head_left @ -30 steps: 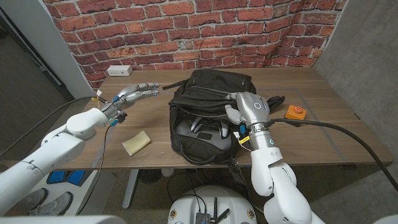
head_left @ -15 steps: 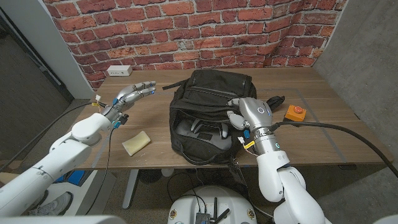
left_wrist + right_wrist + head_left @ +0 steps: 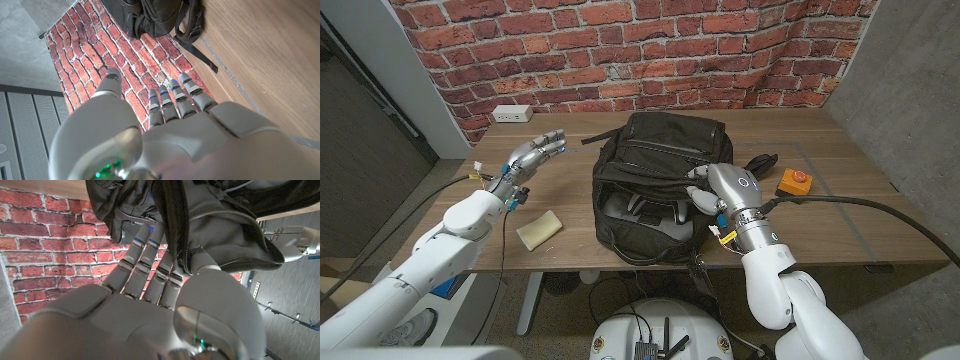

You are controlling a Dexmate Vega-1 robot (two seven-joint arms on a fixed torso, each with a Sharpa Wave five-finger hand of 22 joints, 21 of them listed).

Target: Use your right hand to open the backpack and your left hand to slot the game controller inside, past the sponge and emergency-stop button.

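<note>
Black fabric backpack (image 3: 655,185) lies at table centre, main compartment open toward the near edge, grey game controller (image 3: 650,206) seen inside.

The flap edge at the opening's right side is gripped by the right hand (image 3: 718,187), fingers curled over the fabric. The left hand (image 3: 525,160) is held above the table left of the backpack, fingers apart, holding nothing. Yellow rectangular sponge (image 3: 539,229) lies near-left; orange emergency-stop button box (image 3: 795,181) sits right, on the wooden table (image 3: 820,225).
</note>
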